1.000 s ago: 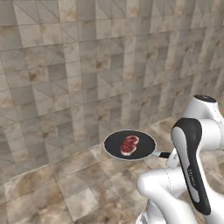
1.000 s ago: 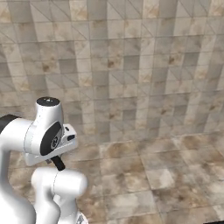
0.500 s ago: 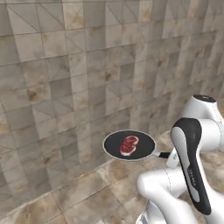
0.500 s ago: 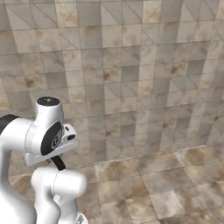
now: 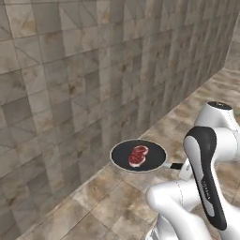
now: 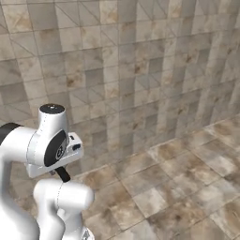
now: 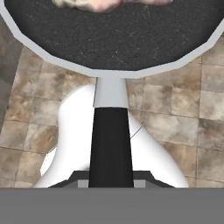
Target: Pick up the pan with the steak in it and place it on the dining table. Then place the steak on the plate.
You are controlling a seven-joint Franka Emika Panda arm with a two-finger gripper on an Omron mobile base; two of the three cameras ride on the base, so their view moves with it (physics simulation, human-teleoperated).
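Observation:
The black pan with its pale rim hangs level in the air in front of the arm, above the tiled floor. The red steak lies near the pan's middle. In the hand view the pan spans the top, with the edge of the steak at the upper border. The pan's straight black handle runs down into my gripper, which is shut on it. In the left base view the handle leads to the hand behind the forearm. The dining table and the plate are out of view.
A brown-grey tiled wall stands close ahead and to the left, running away to the right. It also crosses the right base view as the wall. Tiled floor lies open to the right.
The whole picture has shifted in both base views, so the base has moved; the wall now sits closer and more slanted. The pan and steak hold the same place relative to the arm.

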